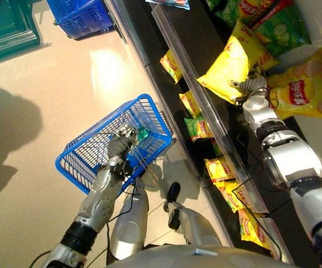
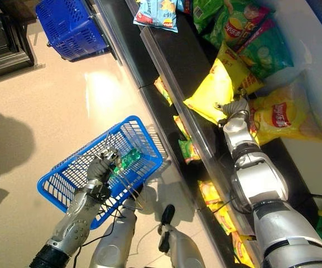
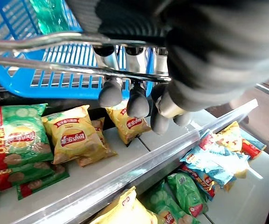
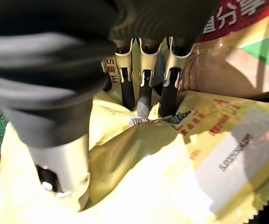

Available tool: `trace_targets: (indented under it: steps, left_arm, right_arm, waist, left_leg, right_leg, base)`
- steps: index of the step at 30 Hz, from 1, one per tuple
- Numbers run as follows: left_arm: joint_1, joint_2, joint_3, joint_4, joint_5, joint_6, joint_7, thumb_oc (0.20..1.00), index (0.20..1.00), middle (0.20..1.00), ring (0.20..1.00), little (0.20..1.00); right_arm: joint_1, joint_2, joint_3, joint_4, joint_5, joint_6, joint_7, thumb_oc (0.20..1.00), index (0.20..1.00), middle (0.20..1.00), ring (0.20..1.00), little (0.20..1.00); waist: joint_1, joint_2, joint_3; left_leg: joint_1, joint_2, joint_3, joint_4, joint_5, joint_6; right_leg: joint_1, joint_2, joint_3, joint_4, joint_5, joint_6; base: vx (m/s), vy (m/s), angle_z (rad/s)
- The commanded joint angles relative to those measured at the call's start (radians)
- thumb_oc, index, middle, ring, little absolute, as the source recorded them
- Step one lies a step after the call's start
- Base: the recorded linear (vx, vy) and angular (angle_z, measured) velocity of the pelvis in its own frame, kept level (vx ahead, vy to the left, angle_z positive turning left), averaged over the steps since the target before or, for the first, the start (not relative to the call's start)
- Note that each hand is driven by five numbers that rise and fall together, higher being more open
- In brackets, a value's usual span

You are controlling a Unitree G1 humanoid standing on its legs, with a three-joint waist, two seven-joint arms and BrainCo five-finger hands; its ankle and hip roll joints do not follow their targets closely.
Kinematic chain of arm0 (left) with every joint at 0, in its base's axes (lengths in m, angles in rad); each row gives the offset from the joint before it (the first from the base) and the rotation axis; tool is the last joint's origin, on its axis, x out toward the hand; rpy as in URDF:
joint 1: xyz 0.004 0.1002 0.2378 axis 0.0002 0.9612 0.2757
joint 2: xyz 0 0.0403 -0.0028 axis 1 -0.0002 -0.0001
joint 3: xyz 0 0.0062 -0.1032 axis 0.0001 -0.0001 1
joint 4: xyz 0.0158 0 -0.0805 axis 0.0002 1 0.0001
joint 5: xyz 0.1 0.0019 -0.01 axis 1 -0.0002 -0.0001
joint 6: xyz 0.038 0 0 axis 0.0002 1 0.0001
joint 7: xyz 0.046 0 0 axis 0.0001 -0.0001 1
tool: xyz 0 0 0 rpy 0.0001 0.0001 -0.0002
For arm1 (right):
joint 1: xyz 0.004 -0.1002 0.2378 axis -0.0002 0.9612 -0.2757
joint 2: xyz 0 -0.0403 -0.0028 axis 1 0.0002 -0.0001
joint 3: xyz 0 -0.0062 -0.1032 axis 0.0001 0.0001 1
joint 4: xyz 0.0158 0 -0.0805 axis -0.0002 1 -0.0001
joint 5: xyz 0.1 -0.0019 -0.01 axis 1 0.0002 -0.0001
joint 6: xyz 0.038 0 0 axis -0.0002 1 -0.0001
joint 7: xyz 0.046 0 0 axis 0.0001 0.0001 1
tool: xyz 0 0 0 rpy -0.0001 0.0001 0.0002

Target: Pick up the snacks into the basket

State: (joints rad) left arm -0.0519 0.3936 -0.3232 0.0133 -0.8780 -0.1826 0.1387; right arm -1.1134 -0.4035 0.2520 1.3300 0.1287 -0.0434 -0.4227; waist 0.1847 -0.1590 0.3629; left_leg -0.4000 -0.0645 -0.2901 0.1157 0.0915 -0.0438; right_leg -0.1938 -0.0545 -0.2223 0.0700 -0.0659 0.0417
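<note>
Right hand on upper shelf, fingers and thumb open at yellow snack bag. Left hand curled round wire handles of blue basket, held over floor beside shelf; green item inside

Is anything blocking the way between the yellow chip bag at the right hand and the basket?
The shelf's front rail runs between the yellow chip bag, at the open right hand, and the blue basket the left hand holds by its handle; the bag must clear it.
</note>
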Motion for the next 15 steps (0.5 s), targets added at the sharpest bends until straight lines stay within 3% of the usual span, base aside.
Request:
trace_targets:
  steps: [1, 15]
  left_arm:
    - [-0.104, -0.001, -0.003, -0.337, 0.044, -0.120, -0.041, 0.200, 0.200, 0.200, 0.200, 0.200]
    - [-0.101, 0.011, 0.019, -0.328, 0.034, -0.132, -0.047, 0.200, 0.200, 0.200, 0.200, 0.200]
  right_arm:
    - [-0.012, 0.124, 0.083, 0.030, -0.042, 0.037, 0.069, 0.200, 0.200, 0.200, 0.200, 0.200]
    - [0.043, 0.153, 0.057, -0.018, 0.004, 0.007, 0.079, 0.200, 0.200, 0.200, 0.200, 0.200]
  waist:
    - [0.069, 0.007, 0.021]
    - [0.042, 0.013, 0.002]
  left_leg:
    - [0.053, -0.054, 0.041, 0.016, -0.124, 0.051]
    - [0.077, -0.050, 0.049, -0.001, -0.121, 0.057]
  right_leg:
    - [-0.027, -0.067, 0.027, 0.020, 0.102, 0.101]
    - [-0.028, -0.076, 0.037, 0.030, 0.105, 0.103]
  base:
    - [-0.02, 0.007, 0.07]
    - [0.00, 0.003, 0.02]
